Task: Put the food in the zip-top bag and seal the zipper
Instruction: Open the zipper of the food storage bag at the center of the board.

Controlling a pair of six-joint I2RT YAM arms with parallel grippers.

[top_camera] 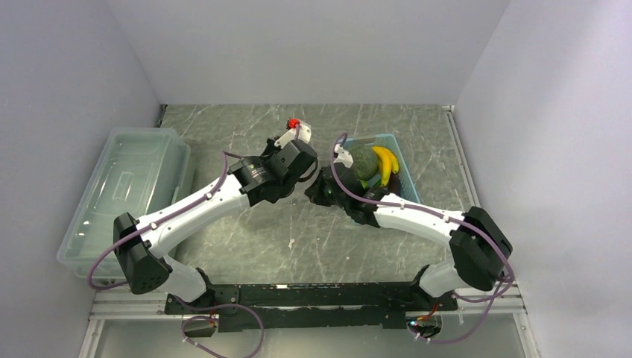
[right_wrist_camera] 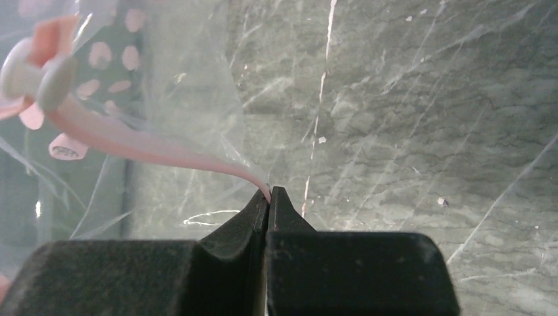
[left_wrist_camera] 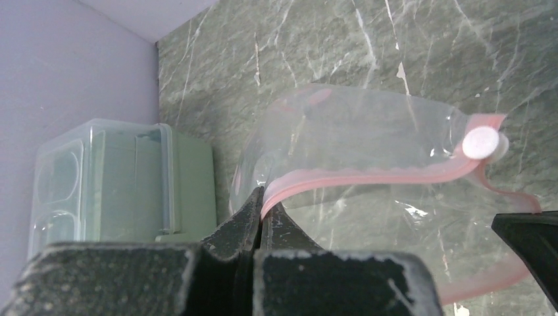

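The clear zip-top bag (left_wrist_camera: 368,131) hangs between my two grippers above the table. Its pink zipper strip (left_wrist_camera: 368,176) runs across the mouth, with a pale slider (left_wrist_camera: 480,143) at the right end. My left gripper (left_wrist_camera: 263,197) is shut on the strip's left end. My right gripper (right_wrist_camera: 268,194) is shut on the strip (right_wrist_camera: 151,148) as well, with the slider (right_wrist_camera: 39,76) at the upper left. In the top view both grippers (top_camera: 309,173) (top_camera: 322,184) meet mid-table. A yellow banana (top_camera: 385,164) and a dark green fruit (top_camera: 363,162) lie in the light-blue basket (top_camera: 406,186). No food shows inside the bag.
A large translucent bin (top_camera: 127,194) stands at the left wall and also shows in the left wrist view (left_wrist_camera: 125,178). A small red object (top_camera: 293,123) sits on the white bracket on top of the left gripper. White walls close in three sides.
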